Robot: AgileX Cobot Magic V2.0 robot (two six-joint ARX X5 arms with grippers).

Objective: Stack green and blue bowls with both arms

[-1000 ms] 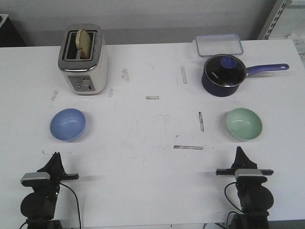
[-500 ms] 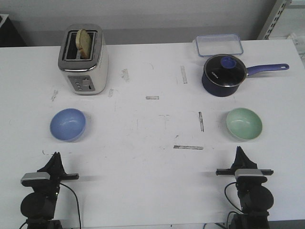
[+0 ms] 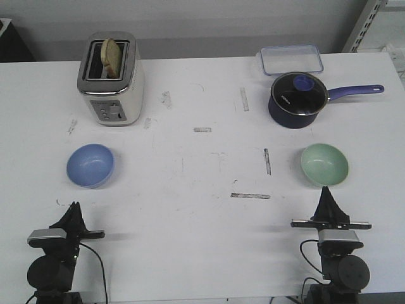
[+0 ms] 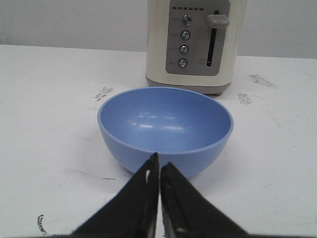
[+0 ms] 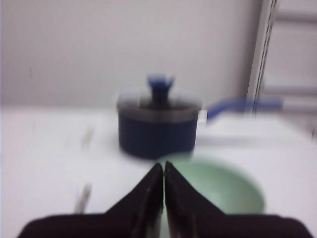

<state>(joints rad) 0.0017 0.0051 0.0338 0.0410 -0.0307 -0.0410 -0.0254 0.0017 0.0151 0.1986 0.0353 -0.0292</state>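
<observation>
We take this for a robotics lab staged with kitchen props: a scuffed white table [image 3: 202, 209] marked with grey tape strips [image 3: 250, 196] carries a cream and chrome toaster [image 3: 111, 79]. Far across from the toaster stand a dark blue lidded saucepan [image 3: 296, 100] and metal shelving [image 3: 367, 22] against bare grey wall.

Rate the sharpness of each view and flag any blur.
Front view: sharp, evenly lit. Left wrist view: crisp on the blue bowl and toaster. Right wrist view: blurred throughout, smearing the saucepan and green bowl.
</observation>
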